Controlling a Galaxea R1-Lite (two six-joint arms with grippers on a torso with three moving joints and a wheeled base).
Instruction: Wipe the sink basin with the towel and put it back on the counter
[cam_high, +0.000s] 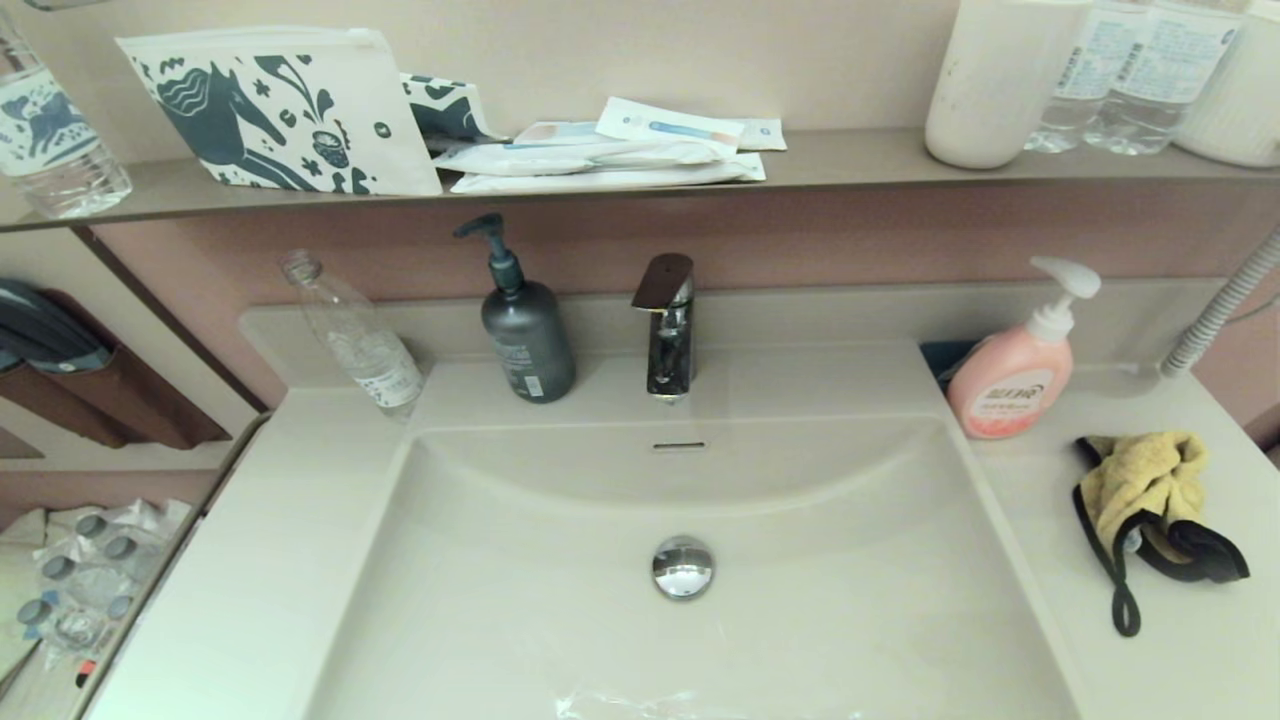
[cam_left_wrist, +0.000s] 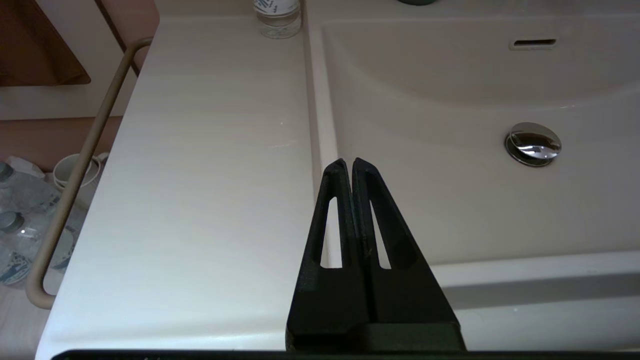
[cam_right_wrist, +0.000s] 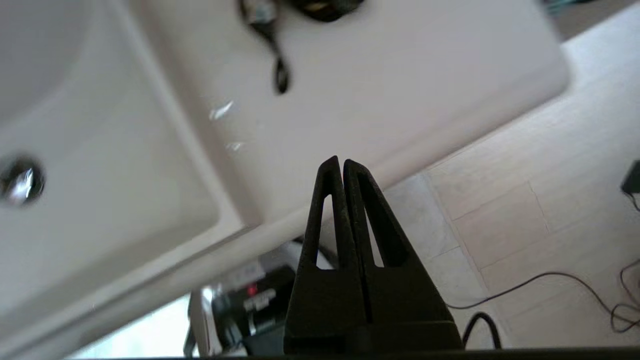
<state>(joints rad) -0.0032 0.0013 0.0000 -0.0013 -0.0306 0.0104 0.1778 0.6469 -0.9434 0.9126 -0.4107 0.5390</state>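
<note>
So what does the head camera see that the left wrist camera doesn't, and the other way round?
Only the head view shows the towel crumpled on the counter to the right of the sink basin, beside the pink soap bottle, plus the faucet and the wall shelf.

Only the left wrist view shows the left gripper, shut, above the basin's left rim, and a rail off the counter's edge.

Both show the basin, the drain plug, the overflow slot and the clear bottle.
</note>
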